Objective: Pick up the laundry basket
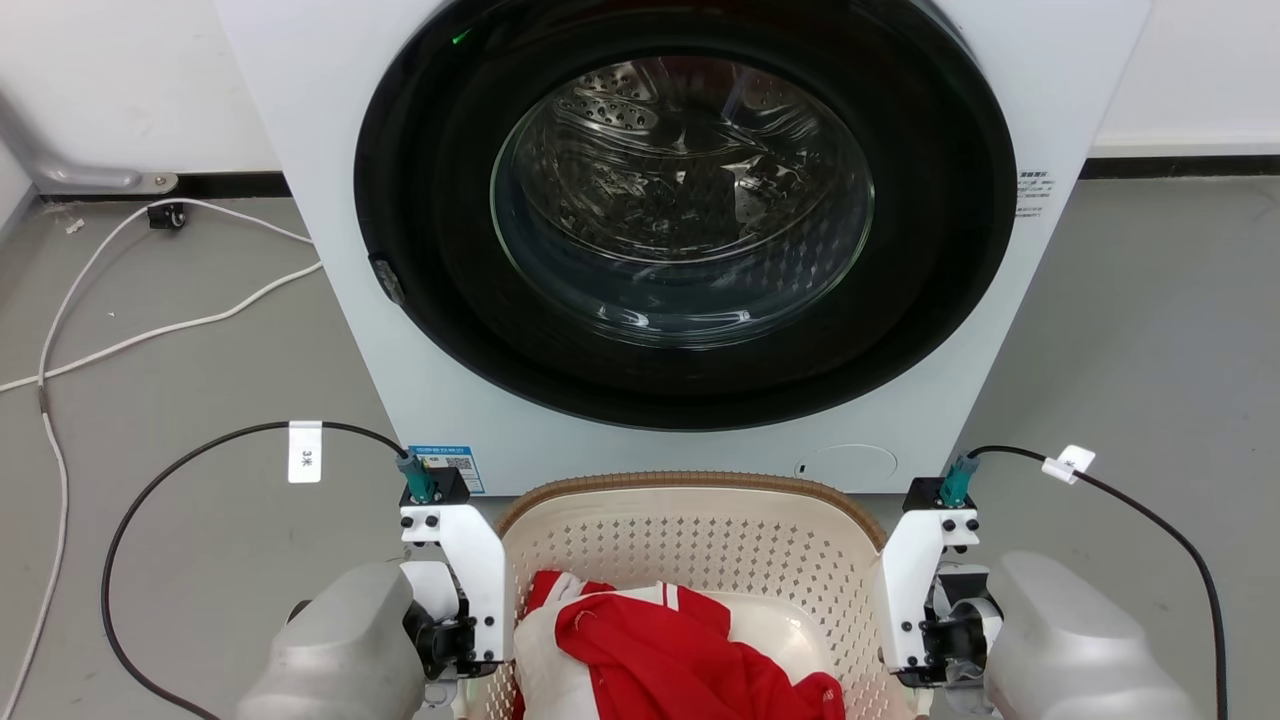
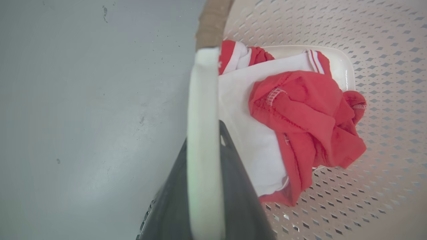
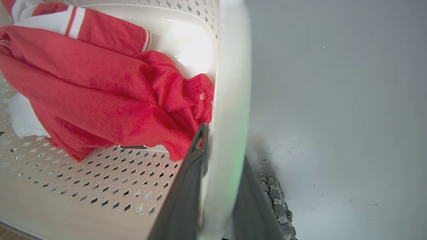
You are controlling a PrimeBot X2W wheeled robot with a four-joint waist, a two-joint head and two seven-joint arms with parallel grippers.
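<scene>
Down at the foot of the washing machine (image 1: 600, 450), toward the near edge of the grey floor (image 1: 1120, 350): the laundry basket (image 1: 690, 545), centred before the round glass door and flanked by both arms. Cannot tell whether resting on that floor or lifted clear of it.

Left gripper (image 2: 203, 140) closed around the left white handle (image 2: 201, 93), one dark finger inside the wall, one outside, both pressed to the plastic with no gap to be seen. Right gripper (image 3: 224, 143) mirrored on the right handle (image 3: 233, 76), likewise clamped, inner finger just beside the red-and-white garment (image 3: 100, 86). Gripped this way, most likely, to share the load evenly and keep the rim (image 1: 690, 480) level: opposite handles, opposite sides, nothing to tip. Held at the handles rather than the pierced walls, presumably because those are the stiffest parts to pinch.

Cream plastic, rounded-rectangular, walls pierced all over with small diamond holes; brown woven-look band round the rim; smooth solid base. Inside, the garment, crumpled, bunched over the base and well below the rim. Light load, so probably little sag; thin walls, though, likely to flex if squeezed unevenly.
</scene>
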